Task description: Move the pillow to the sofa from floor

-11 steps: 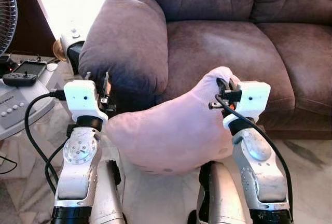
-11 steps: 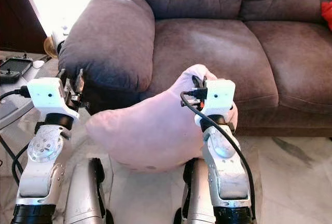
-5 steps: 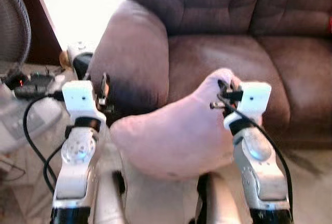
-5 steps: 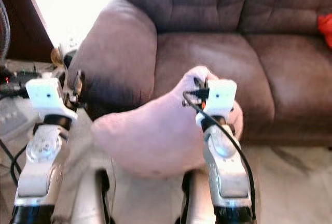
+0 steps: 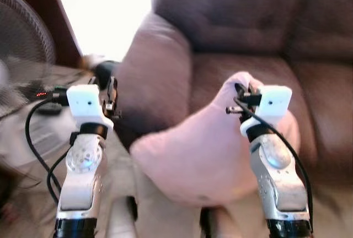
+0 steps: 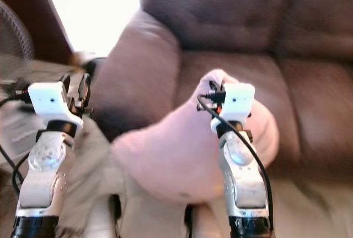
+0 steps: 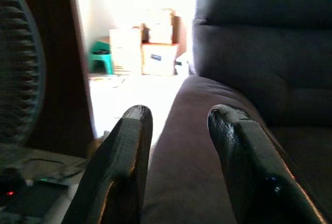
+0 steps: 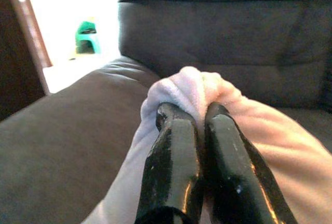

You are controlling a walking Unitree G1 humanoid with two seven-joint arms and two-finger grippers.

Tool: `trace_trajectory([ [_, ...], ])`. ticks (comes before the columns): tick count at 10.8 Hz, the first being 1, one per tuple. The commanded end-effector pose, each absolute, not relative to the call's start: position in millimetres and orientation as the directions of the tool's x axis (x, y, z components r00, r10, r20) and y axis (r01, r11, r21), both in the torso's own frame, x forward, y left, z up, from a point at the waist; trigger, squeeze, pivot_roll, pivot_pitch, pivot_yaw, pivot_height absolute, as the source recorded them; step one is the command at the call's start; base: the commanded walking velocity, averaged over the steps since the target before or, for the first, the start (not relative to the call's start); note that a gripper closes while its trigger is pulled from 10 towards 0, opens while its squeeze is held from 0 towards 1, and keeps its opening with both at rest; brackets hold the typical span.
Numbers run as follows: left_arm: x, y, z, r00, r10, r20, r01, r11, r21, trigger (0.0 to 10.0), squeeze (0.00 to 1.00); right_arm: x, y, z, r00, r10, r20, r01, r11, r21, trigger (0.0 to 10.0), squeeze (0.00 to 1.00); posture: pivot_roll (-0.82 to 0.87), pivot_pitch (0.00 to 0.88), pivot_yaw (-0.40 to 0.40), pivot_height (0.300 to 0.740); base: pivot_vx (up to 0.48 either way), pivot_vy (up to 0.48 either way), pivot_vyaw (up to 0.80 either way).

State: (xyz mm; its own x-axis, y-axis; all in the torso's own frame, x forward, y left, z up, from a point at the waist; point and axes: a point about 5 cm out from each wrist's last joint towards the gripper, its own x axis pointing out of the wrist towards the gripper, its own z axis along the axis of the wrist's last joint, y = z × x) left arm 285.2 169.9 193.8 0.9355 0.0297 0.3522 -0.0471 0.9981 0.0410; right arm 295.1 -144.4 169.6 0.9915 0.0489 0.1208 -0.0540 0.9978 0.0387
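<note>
With my right gripper (image 8: 189, 130) pinched on a corner of the pink pillow (image 5: 204, 155), hanging just before the sofa (image 5: 248, 72), and my left gripper (image 7: 176, 130) spread empty, I'd lift higher, clearing the seat edge before releasing.

Pillow (image 5: 204, 155) pale pink plush cloth, soft fleecy nap, matt, bunched into folds where pinched. Sofa (image 5: 237, 23) brown-purple suede-like cloth, matt, tufted back, armrest worn lighter on top. Right gripper (image 8: 199, 125) fingers (image 8: 171, 167) glossy black plastic, faintly pebbled, catching highlights. Left gripper (image 7: 176, 125) fingers (image 7: 127, 156) same black plastic, finer grain, duller in shade. Arms (image 5: 83, 166) brushed silver metal, wrist housings smooth white plastic. Black rubbery cables. Floor pale, polished stone look, blurred.
</note>
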Motion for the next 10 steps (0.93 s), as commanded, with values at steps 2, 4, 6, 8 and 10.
trace_trajectory([
  [2, 287.2, 168.3, 195.4, 0.935, 0.032, 0.354, -0.047, 0.998, 0.036, 10.0, 0.00, 298.1, -142.4, 203.9, 0.961, 0.059, 0.272, -0.072, 0.997, 0.039, 10.0, 0.00, 0.13, 0.019, -0.086, 0.733, 0.000, 0.000, 0.00],
  [4, 288.5, 169.0, 196.4, 0.933, 0.033, 0.359, -0.047, 0.998, 0.029, 10.0, 0.00, 300.3, -141.1, 206.1, 0.958, 0.063, 0.279, -0.076, 0.996, 0.038, 10.0, 0.00, 0.13, 0.017, -0.090, 0.740, 0.000, 0.000, 0.00],
  [6, 289.7, 167.0, 197.2, 0.931, 0.026, 0.363, -0.038, 0.999, 0.025, 10.0, 0.00, 302.5, -141.8, 209.5, 0.955, 0.061, 0.291, -0.076, 0.996, 0.040, 10.0, 0.00, 0.13, 0.011, -0.091, 0.740, 0.000, 0.000, 0.00],
  [8, 291.0, 163.5, 196.9, 0.932, 0.012, 0.363, -0.021, 1.000, 0.019, 10.0, 0.00, 303.8, -143.4, 211.7, 0.951, 0.053, 0.305, -0.071, 0.996, 0.046, 10.0, 0.00, 0.13, 0.007, -0.092, 0.740, 0.000, 0.000, 0.00],
  [10, 291.7, 162.1, 196.0, 0.933, 0.005, 0.360, -0.012, 1.000, 0.020, 10.0, 0.00, 304.2, -144.4, 212.1, 0.950, 0.051, 0.309, -0.069, 0.996, 0.047, 10.0, 0.00, 0.13, 0.004, -0.093, 0.740, 0.000, 0.000, 0.00],
])
